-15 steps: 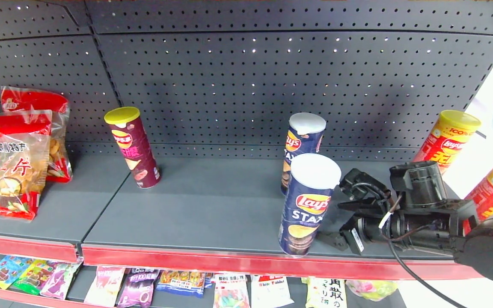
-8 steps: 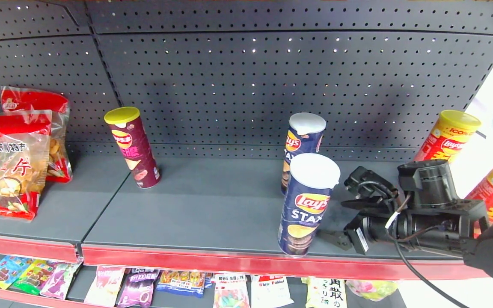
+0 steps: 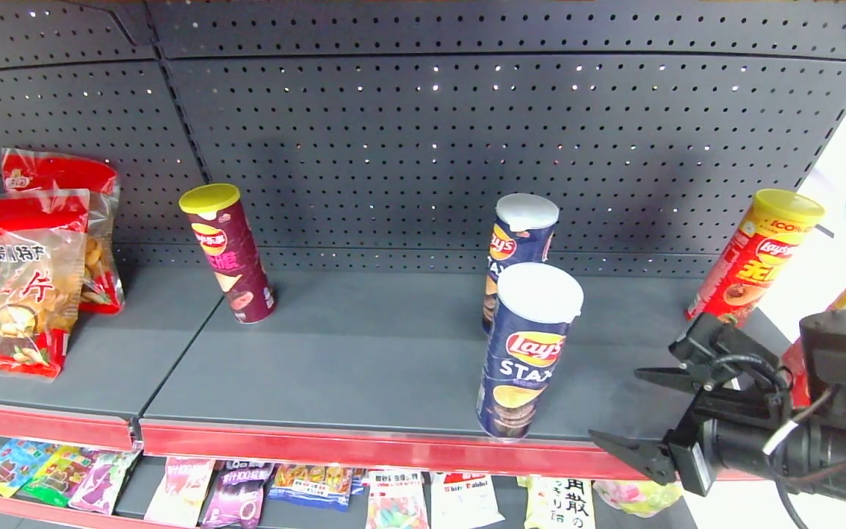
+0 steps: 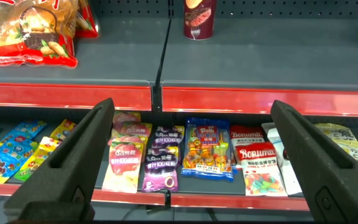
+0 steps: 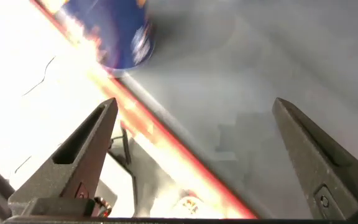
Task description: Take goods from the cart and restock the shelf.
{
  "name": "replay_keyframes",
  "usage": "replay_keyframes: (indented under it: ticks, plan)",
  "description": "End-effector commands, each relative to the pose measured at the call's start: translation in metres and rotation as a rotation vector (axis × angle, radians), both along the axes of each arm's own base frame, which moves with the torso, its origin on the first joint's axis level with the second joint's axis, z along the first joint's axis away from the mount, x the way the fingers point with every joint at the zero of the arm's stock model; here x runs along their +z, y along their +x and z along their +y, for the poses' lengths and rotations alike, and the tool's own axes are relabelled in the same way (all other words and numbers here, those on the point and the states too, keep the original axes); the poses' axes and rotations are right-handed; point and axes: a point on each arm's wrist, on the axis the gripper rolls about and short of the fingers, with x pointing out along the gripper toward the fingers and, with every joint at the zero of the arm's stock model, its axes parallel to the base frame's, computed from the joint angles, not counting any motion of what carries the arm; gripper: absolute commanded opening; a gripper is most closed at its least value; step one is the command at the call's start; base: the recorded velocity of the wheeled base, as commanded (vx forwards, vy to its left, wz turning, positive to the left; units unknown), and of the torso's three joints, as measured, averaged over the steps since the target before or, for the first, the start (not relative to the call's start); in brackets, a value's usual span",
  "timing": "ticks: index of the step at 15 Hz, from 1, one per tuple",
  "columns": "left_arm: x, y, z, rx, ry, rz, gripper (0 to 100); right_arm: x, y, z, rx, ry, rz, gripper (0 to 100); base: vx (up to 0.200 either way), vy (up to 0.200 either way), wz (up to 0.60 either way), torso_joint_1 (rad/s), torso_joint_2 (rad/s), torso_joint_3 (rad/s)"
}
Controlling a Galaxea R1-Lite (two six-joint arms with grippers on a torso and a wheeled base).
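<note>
One blue chip can (image 3: 529,353) sits at the shelf (image 3: 364,367) edge, right gripper (image 3: 614,404) spread empty; more restocking left I'd guess

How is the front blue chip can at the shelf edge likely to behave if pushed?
The front blue can is tall and narrow, so it probably tips rather than slides. It stands near the red shelf lip, so a forward push might drop it. Being round, it would likely roll once down.
</note>
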Motion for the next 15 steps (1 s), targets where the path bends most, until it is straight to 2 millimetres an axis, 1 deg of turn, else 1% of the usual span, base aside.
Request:
replay_keyframes:
  ticks: [1,2,4,5,6,8,11,12,15]
  plan:
    - [0.000,0.000,0.000,0.000,0.000,0.001,100,0.006,-0.015,-0.007,-0.003,0.021,-0.037,100,0.000,0.000,0.00,0.000,0.00,0.000]
    - [0.000,0.000,0.000,0.000,0.000,0.001,100,0.006,-0.016,-0.007,-0.003,0.021,-0.038,100,0.000,0.000,0.00,0.000,0.00,0.000]
    - [0.000,0.000,0.000,0.000,0.000,0.001,100,0.005,-0.010,-0.004,0.002,0.017,-0.030,100,0.000,0.000,0.00,0.000,0.00,0.000]
    - [0.000,0.000,0.000,0.000,0.000,0.001,100,0.003,-0.001,0.001,0.004,0.009,-0.014,100,0.000,0.000,0.00,0.000,0.00,0.000]
    - [0.000,0.000,0.000,0.000,0.000,0.001,100,0.002,0.003,0.002,0.004,0.007,-0.008,100,0.000,0.000,0.00,0.000,0.00,0.000]
    - [0.000,0.000,0.000,0.000,0.000,0.001,100,-0.002,0.020,0.011,0.014,-0.009,0.017,100,0.000,0.000,0.00,0.000,0.00,0.000]
    - [0.000,0.000,0.000,-0.002,0.000,0.001,100,-0.010,0.038,0.023,0.025,-0.023,0.039,100,0.000,0.000,0.00,0.000,0.00,0.000]
    - [0.000,0.000,0.000,0.000,0.000,0.001,100,-0.013,0.043,0.024,0.019,-0.024,0.035,100,0.000,0.000,0.00,0.000,0.00,0.000]
    - [0.000,0.000,0.000,0.000,0.000,0.001,100,-0.021,0.048,0.026,-0.002,-0.044,0.045,100,0.000,0.000,0.00,0.000,0.00,0.000]
